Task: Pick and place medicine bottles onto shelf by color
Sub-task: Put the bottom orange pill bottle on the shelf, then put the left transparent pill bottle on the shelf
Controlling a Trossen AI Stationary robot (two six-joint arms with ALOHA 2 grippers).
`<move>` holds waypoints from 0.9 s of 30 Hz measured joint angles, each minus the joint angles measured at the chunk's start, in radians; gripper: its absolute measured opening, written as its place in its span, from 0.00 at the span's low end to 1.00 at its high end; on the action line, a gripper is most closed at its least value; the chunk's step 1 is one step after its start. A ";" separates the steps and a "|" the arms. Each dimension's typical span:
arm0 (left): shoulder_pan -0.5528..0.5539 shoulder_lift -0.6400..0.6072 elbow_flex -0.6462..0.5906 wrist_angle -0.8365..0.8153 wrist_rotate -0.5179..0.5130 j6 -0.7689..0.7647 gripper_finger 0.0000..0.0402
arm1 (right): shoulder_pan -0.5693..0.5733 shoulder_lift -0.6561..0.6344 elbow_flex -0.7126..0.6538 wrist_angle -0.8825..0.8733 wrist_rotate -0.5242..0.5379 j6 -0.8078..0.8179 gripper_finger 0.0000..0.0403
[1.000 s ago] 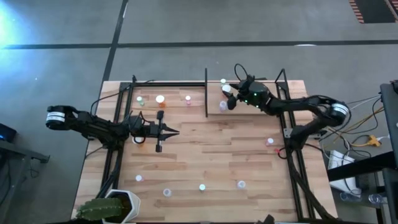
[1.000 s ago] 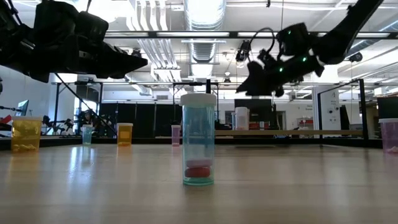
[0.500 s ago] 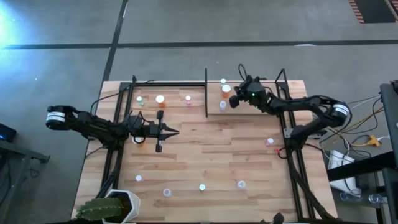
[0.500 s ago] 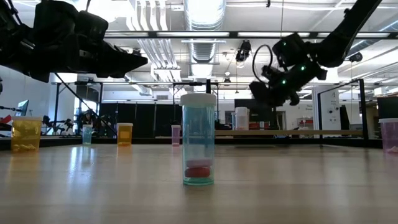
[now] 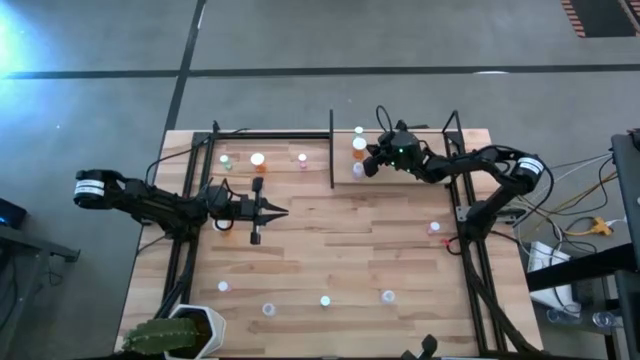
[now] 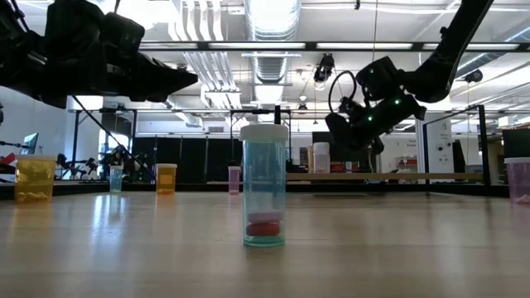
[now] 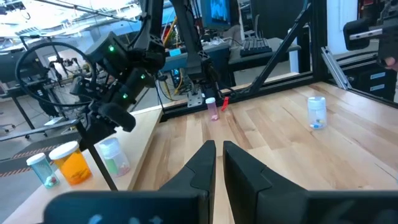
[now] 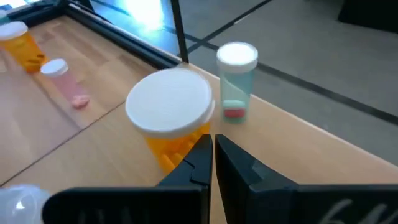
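Medicine bottles with white caps stand on the wooden table. At the far edge, right of the black upright divider (image 5: pixel 332 150), stand an orange bottle (image 8: pixel 171 115), a bluish one (image 8: pixel 236 78) and a clear one (image 5: pixel 357 171). My right gripper (image 8: pixel 212 144) is shut, its tips close in front of the orange bottle. The table left of the divider holds a green (image 5: pixel 225 160), an orange (image 5: pixel 258 160) and a pink bottle (image 5: pixel 302 158). My left gripper (image 7: pixel 217 148) is shut and empty above the table's left middle. My right gripper's shut fingertips (image 8: pixel 202 146) stand right at the orange bottle's side (image 8: pixel 177 144), below its cap, coming slanting from above and from the table's right. I cannot tell whether they touch it. The bottle stands upright on the raised shelf.
Loose bottles stand near the front edge (image 5: pixel 325 300), (image 5: pixel 387 296), (image 5: pixel 268 309), (image 5: pixel 222 287), and one at the right rail (image 5: pixel 434 228). In the low view a bluish bottle (image 6: pixel 265 186) stands nearest. A potted plant (image 5: pixel 178 333) sits at the near left corner. Black rods (image 5: pixel 190 230) run along both sides.
My right gripper has shut its fingers, which stood apart a second ago, and has sunk a little by the divider. The orange bottle stands upright on the raised shelf in front of it. My left arm has kept still.
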 joint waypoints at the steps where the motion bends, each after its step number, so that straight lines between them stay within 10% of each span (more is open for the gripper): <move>1: 0.000 0.000 0.001 0.000 0.000 0.000 0.03 | 0.000 -0.001 0.001 0.000 0.001 0.000 0.02; 13: -0.002 0.000 0.103 -0.265 -0.051 -0.102 0.03 | 0.068 -0.317 -0.016 -0.310 0.033 -0.085 0.02; 27: -0.245 0.068 0.454 -0.995 -0.026 -0.105 0.03 | 0.583 -0.755 -0.191 -0.337 0.274 -0.134 0.02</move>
